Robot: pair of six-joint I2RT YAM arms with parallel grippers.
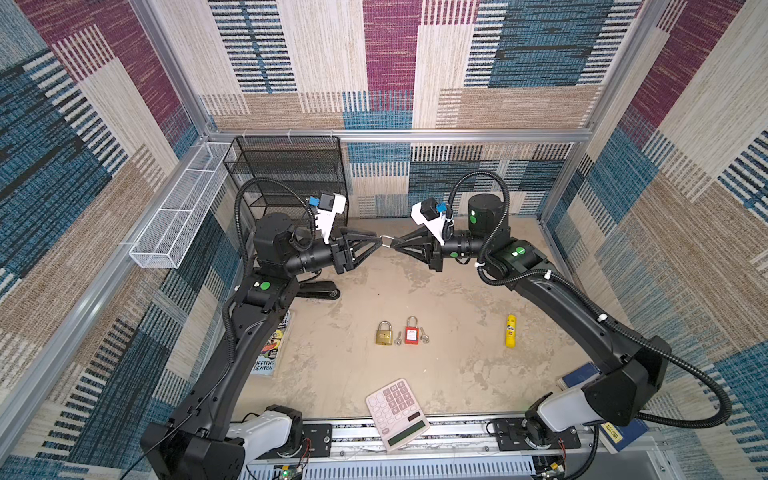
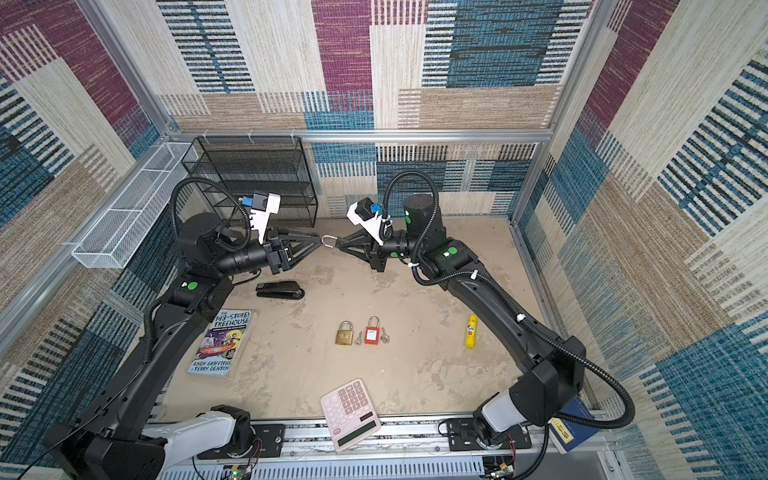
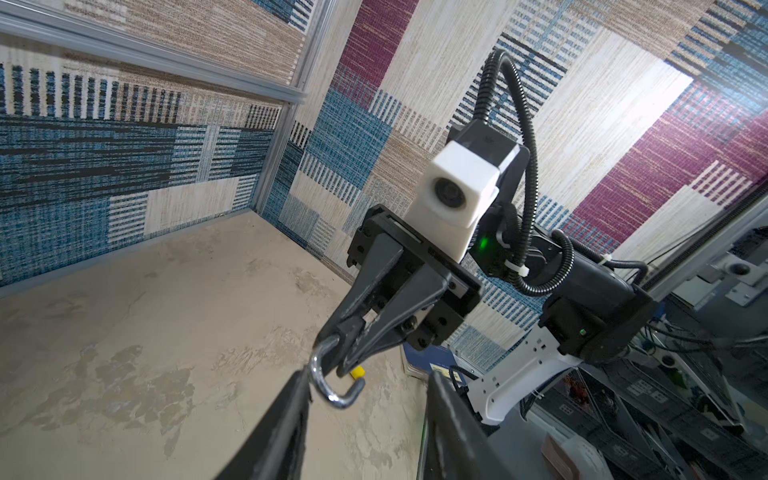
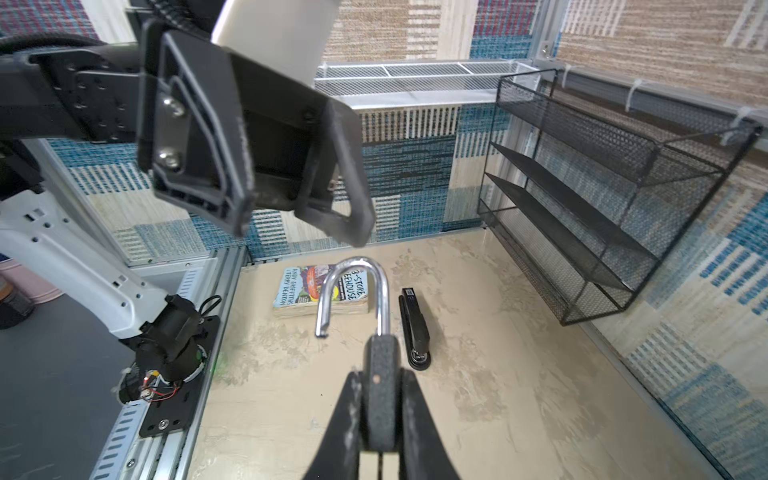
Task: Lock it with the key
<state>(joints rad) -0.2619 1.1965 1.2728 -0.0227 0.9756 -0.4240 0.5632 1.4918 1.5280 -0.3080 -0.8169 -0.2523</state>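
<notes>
Padlock (image 4: 380, 409) first: its dark body is clamped tight in the right end effector (image 4: 379, 374), held in the air above the far part of the table (image 1: 374, 299). Its long axis runs roughly level along the line between the two arms. The steel shackle (image 4: 384, 291) is swung open, with its bow pointing at the left end effector (image 4: 299, 230). That one's fingers are spread apart just beside the bow; whether they touch it I cannot tell. The left arm looks the nearer one to act on the shackle.

No key shows in this lock. A small key (image 1: 398, 338) lies between a brass padlock (image 1: 384, 334) and a red padlock (image 1: 411, 334), and a second key (image 1: 424, 336) lies on the red one's other side, all well apart from both arms.

The book (image 2: 222, 349) reads "143-Storey Treehouse", Andy Griffiths and Terry Denton. The red padlock's label is too small to read.
</notes>
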